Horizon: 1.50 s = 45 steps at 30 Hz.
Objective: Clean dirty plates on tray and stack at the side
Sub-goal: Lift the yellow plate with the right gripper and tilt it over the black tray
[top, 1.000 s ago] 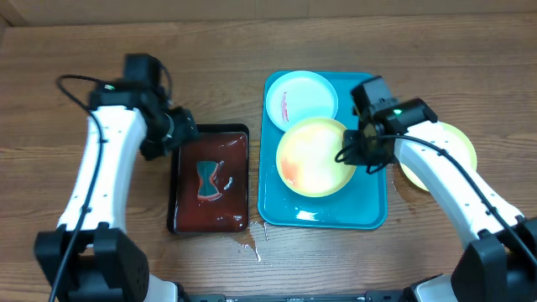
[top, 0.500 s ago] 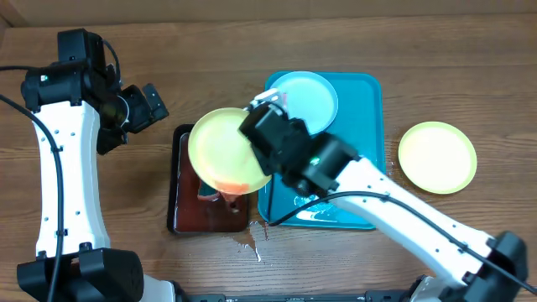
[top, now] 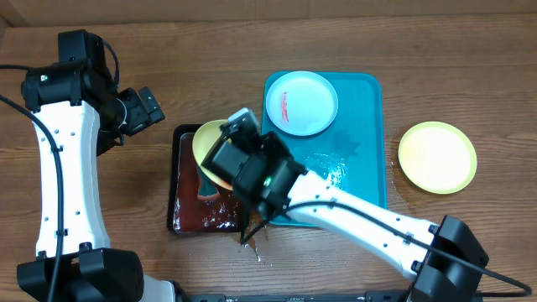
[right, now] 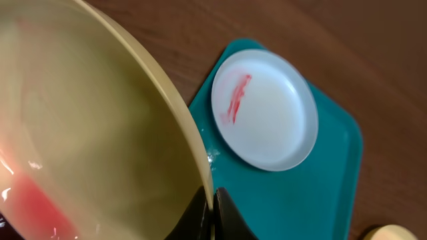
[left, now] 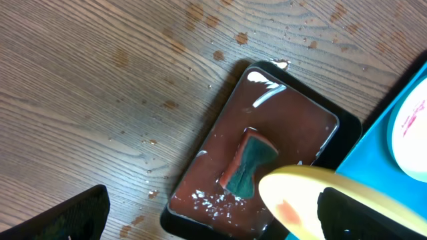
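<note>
My right gripper (right: 212,212) is shut on the rim of a pale yellow-green plate (right: 87,140) with a red smear. It holds the plate tilted over the black tray (top: 186,214), as the overhead view (top: 210,144) and the left wrist view (left: 313,193) show. A white plate (top: 301,102) with a red streak lies at the far end of the turquoise tray (top: 365,184). Another yellow-green plate (top: 436,157) lies on the wood to the right. My left gripper (left: 207,217) is open and empty, high over the wood left of the black tray.
The black tray holds red-brown liquid and a green and red sponge (left: 247,163). Water drops and a wet patch (top: 323,168) lie on the turquoise tray. Small spills dot the wood near the black tray's front corner (top: 252,243).
My right arm carried the yellow-green plate off the turquoise tray leftward and now tilts it over the black tray. My left arm pulled back left and has held still since.
</note>
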Each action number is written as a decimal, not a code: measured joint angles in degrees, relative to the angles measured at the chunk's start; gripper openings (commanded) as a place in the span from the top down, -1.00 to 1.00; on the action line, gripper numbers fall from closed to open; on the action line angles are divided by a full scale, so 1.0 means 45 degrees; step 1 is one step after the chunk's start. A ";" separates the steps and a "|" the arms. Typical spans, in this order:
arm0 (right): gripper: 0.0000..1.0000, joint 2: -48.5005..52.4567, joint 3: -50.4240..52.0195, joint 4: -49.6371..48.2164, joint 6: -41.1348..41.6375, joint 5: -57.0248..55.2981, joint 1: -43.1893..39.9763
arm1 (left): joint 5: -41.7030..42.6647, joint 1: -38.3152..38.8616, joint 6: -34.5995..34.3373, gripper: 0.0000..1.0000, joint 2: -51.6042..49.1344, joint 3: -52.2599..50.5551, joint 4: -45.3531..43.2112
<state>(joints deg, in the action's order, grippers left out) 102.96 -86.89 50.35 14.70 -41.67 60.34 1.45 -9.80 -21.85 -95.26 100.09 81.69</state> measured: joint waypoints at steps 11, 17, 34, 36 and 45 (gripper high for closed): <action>0.92 -0.0418 0.0000 -0.0092 0.0005 -0.4503 0.2098 | -0.0005 0.0000 0.0000 -1.00 0.0000 0.0000 0.0000; 0.93 -0.0418 0.0000 -0.0092 0.0005 -0.6339 0.2647 | -0.0005 0.0000 0.0000 -1.00 0.0000 0.0000 -0.0005; 0.92 -0.0418 0.0000 -0.0092 -0.0039 -0.6946 0.3099 | -0.0005 0.0000 0.0000 -0.99 0.0000 0.0000 0.0000; 0.92 -0.0418 0.0000 -0.0097 -0.0044 -0.6951 0.3099 | -0.0010 0.0000 0.0000 -1.00 0.0000 0.0000 -0.0005; 0.92 -0.0418 0.0000 -0.0097 -0.0034 -0.6980 0.3099 | -0.0010 0.0000 0.0000 -1.00 0.0000 0.0000 0.0000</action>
<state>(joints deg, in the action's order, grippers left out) 101.08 -86.89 49.91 14.55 -73.08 74.28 1.41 -9.80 -21.85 -95.26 100.09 81.69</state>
